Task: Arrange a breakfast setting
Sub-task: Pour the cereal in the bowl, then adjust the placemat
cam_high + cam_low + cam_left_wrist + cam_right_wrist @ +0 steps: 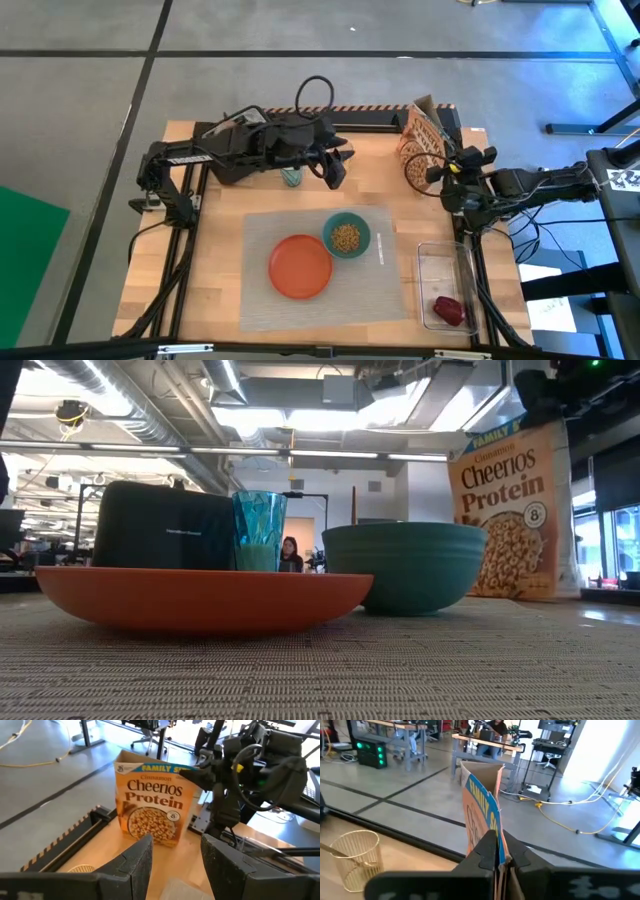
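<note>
Bowl: the teal bowl (pixel 347 236) sat on the grey placemat (pixel 400 290), touching the orange plate (pixel 300 266) at the plate's far-right edge; it held a heap of small tan cereal pieces. In the low view the bowl (pixel 403 564) was thick-walled, ridged and matte.
Plate: round, shallow and bare, with a smooth matte rim (pixel 200 596).
Placemat: rectangular, with a coarse woven weave (pixel 330 670) that showed clearly at table height.
Tumbler: the pale teal tumbler (pixel 291 177) stood off the mat, behind it and beneath the left arm; its faceted, translucent wall (pixel 259 530) held something pale in its lower part, though I could not tell what.
Clear tray: a transparent rectangular tray (pixel 446 285) lay right of the mat, with the dark-red fruit (pixel 449 310) in its near end.
Spoon: a thin gold spoon (pixel 380 247) stood in the wire cup.
Cereal box: a cardboard Cheerios box (pixel 152 797) stood upright at the table's far right, its top flaps open.
Wire basket: a gold wire cup (pixel 356 858) stood near the box; it held the spoon.
Toaster: a black, boxy toaster (pixel 165 526) stood behind the plate.
Left gripper: the left gripper (pixel 173 865) hovered over the back of the table, fingers spread apart and holding nothing.
Right gripper: the right gripper (pixel 498 851) was pinched tight on the box's top edge.
</note>
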You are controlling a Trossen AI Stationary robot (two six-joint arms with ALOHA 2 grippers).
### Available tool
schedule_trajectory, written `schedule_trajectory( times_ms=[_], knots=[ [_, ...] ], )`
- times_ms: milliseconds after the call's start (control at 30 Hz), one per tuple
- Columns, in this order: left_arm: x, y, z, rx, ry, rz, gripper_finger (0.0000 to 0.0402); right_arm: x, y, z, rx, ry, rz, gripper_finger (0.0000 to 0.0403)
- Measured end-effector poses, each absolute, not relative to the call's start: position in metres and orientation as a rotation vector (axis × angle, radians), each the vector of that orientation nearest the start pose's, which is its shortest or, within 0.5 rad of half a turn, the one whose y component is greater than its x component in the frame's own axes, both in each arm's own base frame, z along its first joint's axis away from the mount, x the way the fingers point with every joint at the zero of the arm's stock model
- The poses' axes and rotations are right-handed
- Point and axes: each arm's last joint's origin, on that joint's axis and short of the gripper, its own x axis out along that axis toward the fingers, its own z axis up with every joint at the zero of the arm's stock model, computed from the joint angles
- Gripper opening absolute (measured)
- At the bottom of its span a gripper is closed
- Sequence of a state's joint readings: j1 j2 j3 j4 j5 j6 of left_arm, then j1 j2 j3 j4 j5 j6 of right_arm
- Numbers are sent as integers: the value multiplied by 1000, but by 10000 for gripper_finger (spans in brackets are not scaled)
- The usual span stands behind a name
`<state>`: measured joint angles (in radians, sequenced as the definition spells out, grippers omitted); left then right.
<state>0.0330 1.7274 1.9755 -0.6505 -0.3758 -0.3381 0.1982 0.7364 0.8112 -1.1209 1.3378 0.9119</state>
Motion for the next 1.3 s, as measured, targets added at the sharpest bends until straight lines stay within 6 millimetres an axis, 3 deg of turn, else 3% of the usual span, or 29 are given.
schedule_trajectory(
  times_ms=[200,400,600,767,1033,1300],
  knots=[
    [371,22,445,-276,325,474,161,105,-9,293,86,330,-1181,19],
    [370,15,442,-267,363,454,161,107,-8,294,117,360,-1139,89],
    [366,8,434,-245,455,449,161,105,-8,316,135,321,-1122,165],
    [360,0,425,-221,563,444,161,102,-9,332,130,299,-1111,205],
    [346,-11,410,-279,753,497,161,98,-10,350,146,265,-1098,220],
    [340,-26,410,-295,777,478,161,98,-10,352,156,265,-1089,221]
  ],
)
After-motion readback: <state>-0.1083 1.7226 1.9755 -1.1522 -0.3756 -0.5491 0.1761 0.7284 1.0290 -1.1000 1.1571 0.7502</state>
